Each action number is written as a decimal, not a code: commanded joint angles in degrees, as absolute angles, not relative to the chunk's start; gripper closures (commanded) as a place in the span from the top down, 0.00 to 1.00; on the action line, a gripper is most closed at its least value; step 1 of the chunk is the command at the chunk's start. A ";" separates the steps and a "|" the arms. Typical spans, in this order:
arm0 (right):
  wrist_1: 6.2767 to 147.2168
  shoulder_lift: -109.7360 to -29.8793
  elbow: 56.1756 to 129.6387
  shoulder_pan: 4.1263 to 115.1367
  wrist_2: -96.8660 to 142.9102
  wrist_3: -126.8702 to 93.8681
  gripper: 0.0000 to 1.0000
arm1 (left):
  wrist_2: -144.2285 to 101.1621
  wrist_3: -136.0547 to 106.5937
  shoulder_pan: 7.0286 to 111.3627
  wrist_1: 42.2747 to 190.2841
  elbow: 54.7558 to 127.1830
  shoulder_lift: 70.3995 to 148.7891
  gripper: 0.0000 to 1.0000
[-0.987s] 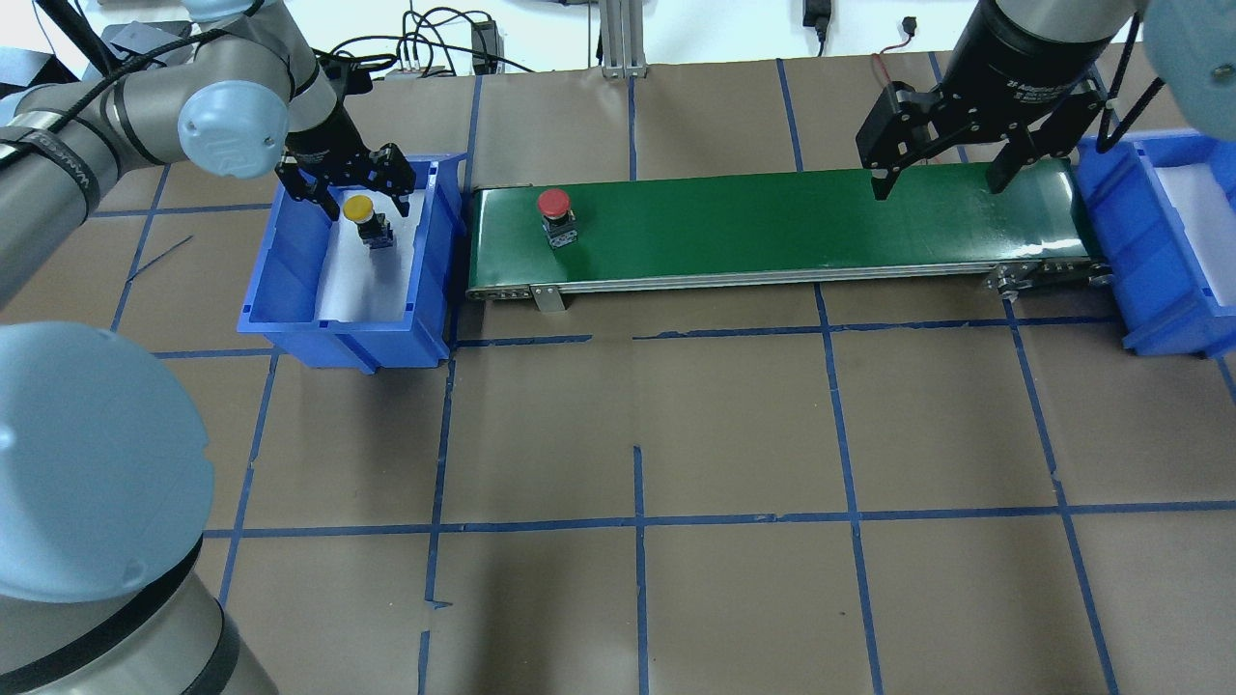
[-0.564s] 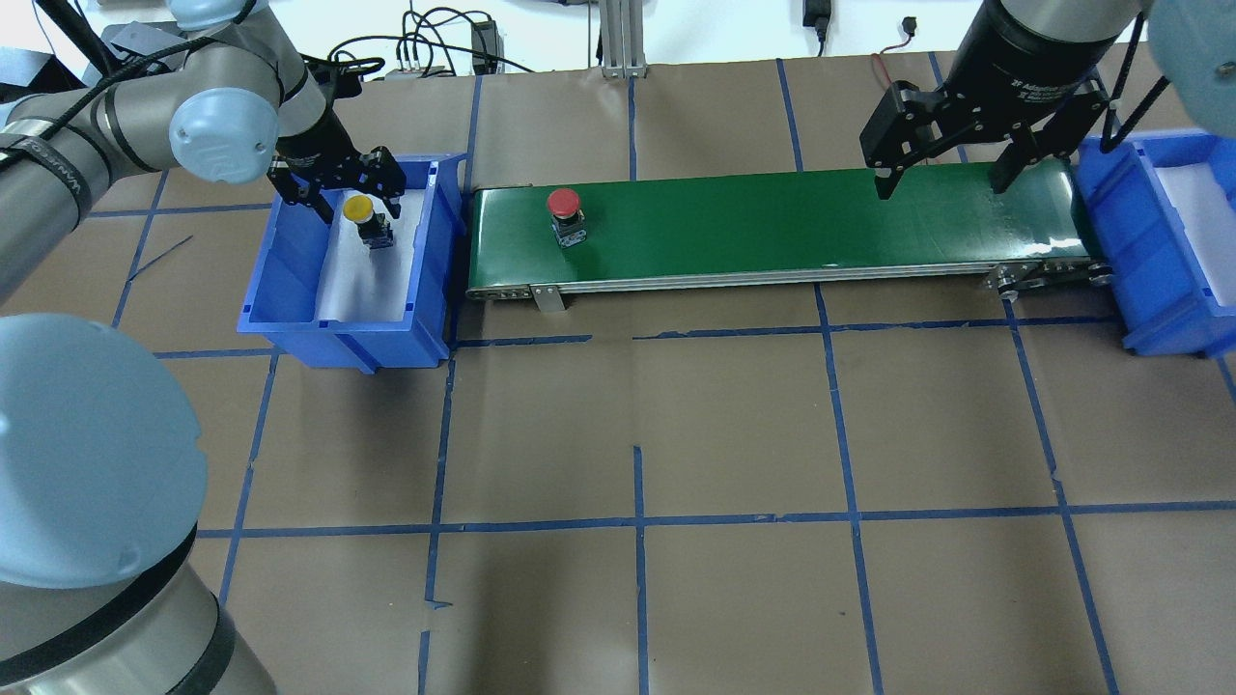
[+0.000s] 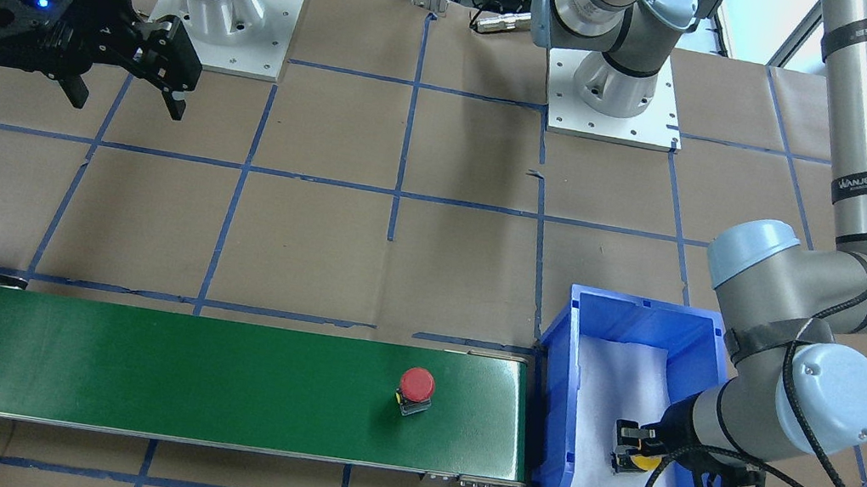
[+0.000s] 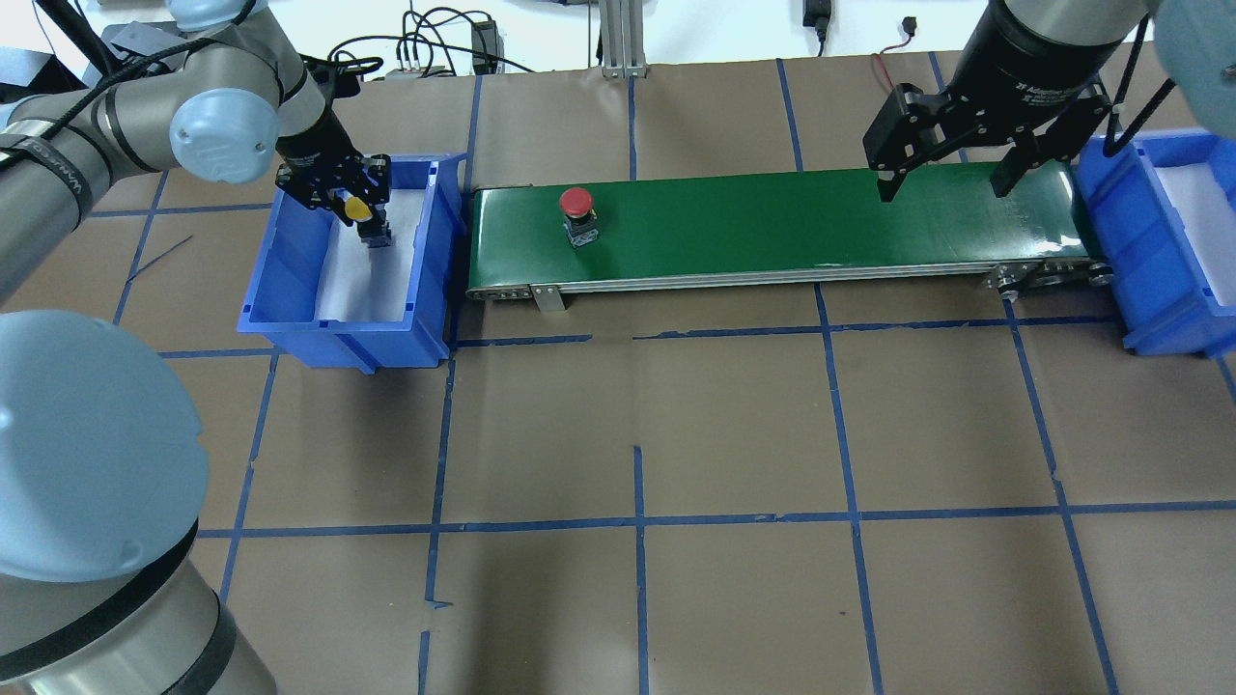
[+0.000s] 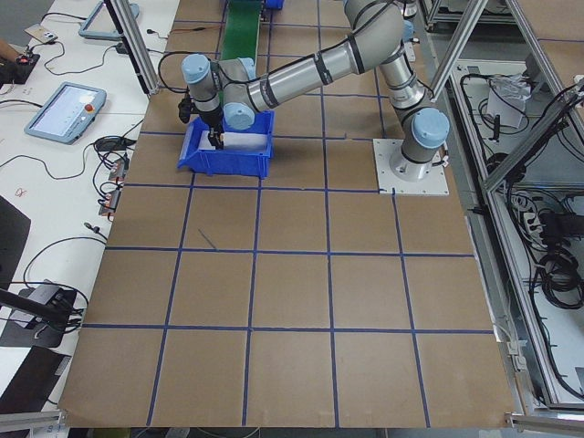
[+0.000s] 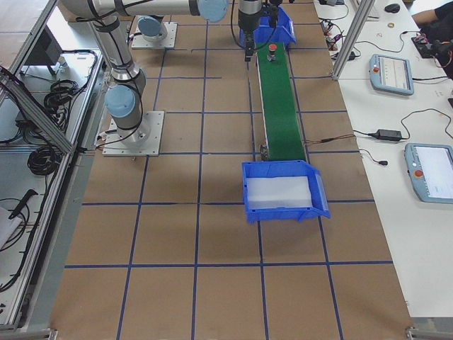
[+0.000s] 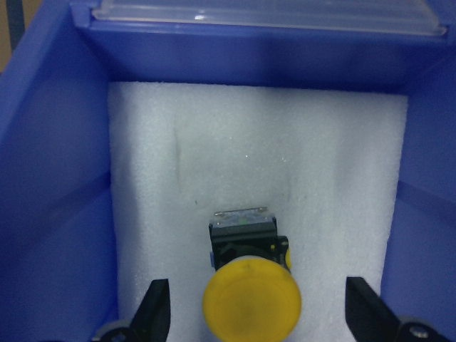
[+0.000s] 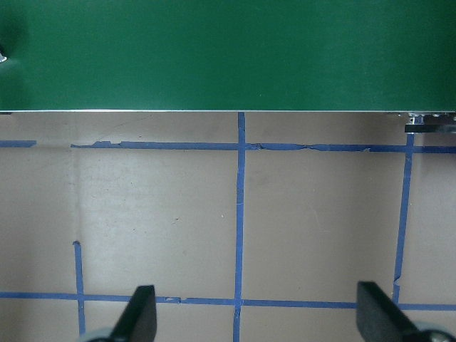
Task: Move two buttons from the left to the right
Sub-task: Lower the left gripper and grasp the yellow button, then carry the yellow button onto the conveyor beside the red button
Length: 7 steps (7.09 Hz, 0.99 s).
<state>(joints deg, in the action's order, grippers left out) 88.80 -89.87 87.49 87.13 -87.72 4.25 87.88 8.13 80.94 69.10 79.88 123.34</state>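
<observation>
The yellow button (image 4: 357, 208) (image 7: 251, 303) stands on white foam inside the left blue bin (image 4: 259, 261) (image 3: 567, 358). My left gripper (image 4: 351, 203) (image 7: 260, 317) is lowered into that bin and open, one finger on each side of the yellow cap with gaps to both. The red button (image 4: 577, 203) (image 3: 417, 384) stands upright on the green conveyor belt (image 4: 821, 222) (image 3: 164, 375), near its left end. My right gripper (image 4: 941, 188) (image 3: 128, 103) (image 8: 256, 317) hangs open and holds nothing, above the table in front of the belt.
The right blue bin (image 4: 1110, 212) (image 6: 283, 191), lined with white foam, sits at the belt's right end. Brown paper with blue tape lines covers the table. Cables and an aluminium post (image 4: 618, 39) stand behind the belt.
The red button has ridden to the right along the belt. My left gripper has come down around the yellow button, still open. The right gripper has hardly moved.
</observation>
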 commanded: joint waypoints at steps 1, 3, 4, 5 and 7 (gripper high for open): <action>88.86 -90.26 88.07 87.45 -87.71 4.13 1.00 | 87.89 7.82 80.95 68.21 79.54 122.87 0.25; 88.86 -90.35 88.07 87.36 -87.63 4.13 1.00 | 86.67 3.81 80.95 69.51 78.06 119.38 0.27; 88.77 -90.35 88.15 87.45 -87.63 4.13 1.00 | 81.53 0.30 80.95 73.78 77.96 117.09 0.27; 88.86 -90.35 88.15 87.45 -87.63 4.13 1.00 | 81.30 -0.61 81.82 75.39 77.87 114.55 0.27; 88.86 -90.35 88.15 87.54 -87.63 4.13 1.00 | 80.86 -8.73 87.76 78.04 77.87 111.37 0.26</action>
